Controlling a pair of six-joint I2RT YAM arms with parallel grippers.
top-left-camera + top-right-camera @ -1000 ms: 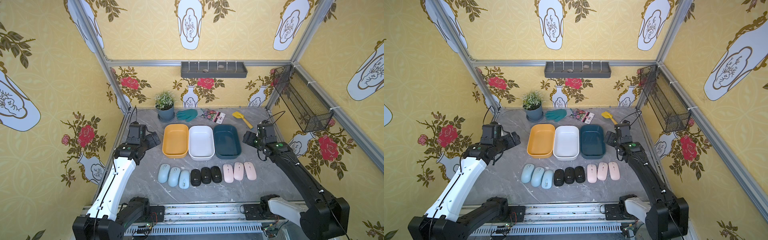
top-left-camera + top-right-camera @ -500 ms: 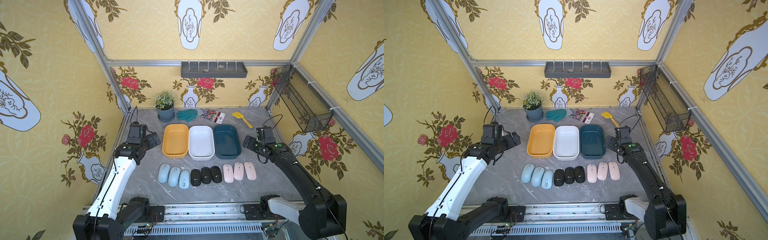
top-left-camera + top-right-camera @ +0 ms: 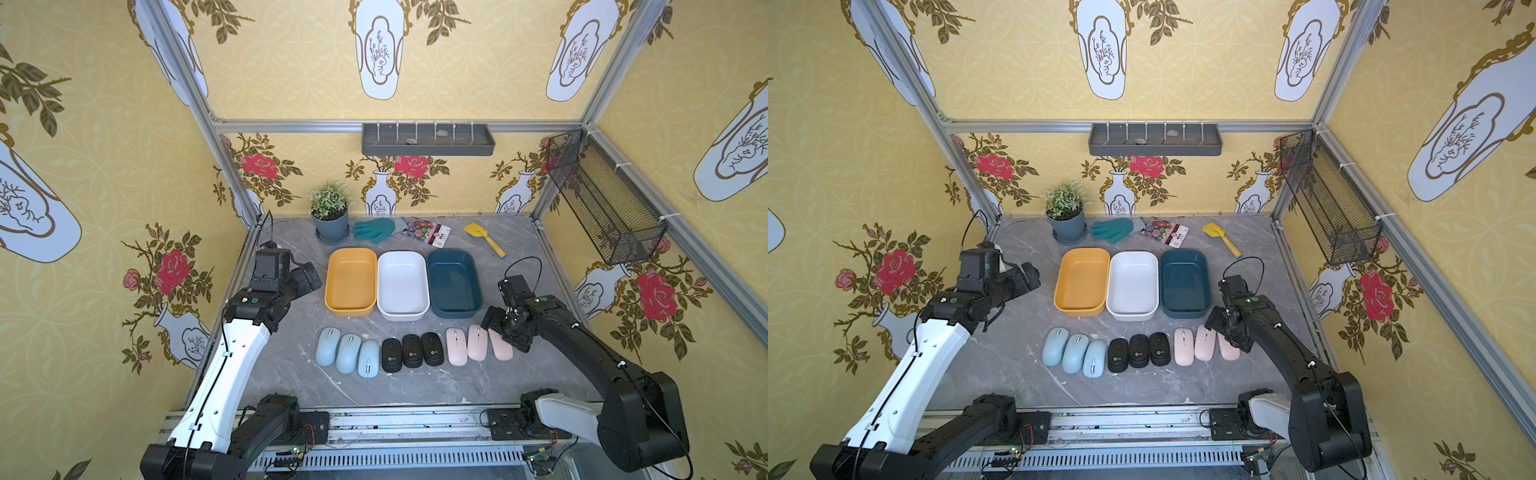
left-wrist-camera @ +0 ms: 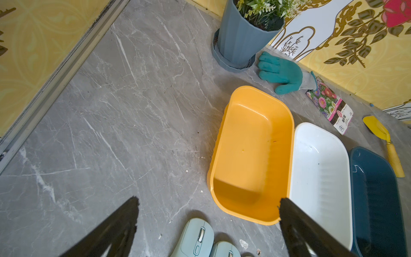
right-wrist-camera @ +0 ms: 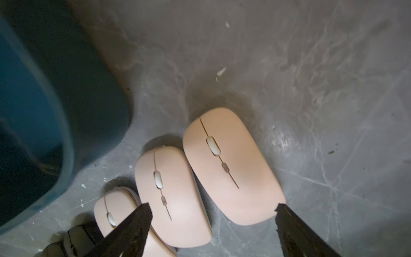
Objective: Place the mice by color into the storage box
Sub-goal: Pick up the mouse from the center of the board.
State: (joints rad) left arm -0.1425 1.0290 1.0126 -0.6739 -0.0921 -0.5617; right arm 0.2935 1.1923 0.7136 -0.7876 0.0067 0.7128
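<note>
Over the right end of the mouse row, your right gripper (image 5: 211, 211) hangs released, jaws spread wide and nothing gripped; its dark fingertips (image 5: 138, 220) bracket the outermost pink mouse (image 5: 231, 166) and the middle pink mouse (image 5: 171, 195), while one tip hides part of the third pink mouse (image 5: 111, 207); whether either tip touches a shell, you cannot tell from the right wrist view.

Seen in both top views, these three lie flat and close side by side on the grey marble table (image 3: 291, 374), just in front of the navy box (image 3: 455, 314), with the claw covering the far end of the outermost one; next along the row sit the three black mice (image 3: 412, 351), white logos up, then the three light blue mice (image 3: 348, 354); all nine rest on the table in a single line.

Behind that line the navy box, the white box (image 3: 402, 318) and the orange box (image 3: 330, 282) stand wall to wall.

Your left gripper (image 3: 309, 278) hovers just beside the orange box's outer side, above bare table, jaws wide apart and holding nothing.

Along the back wall you have a potted plant (image 3: 331, 216), a green glove (image 3: 376, 229), a seed packet (image 3: 428, 232) and a yellow trowel (image 3: 484, 237).
</note>
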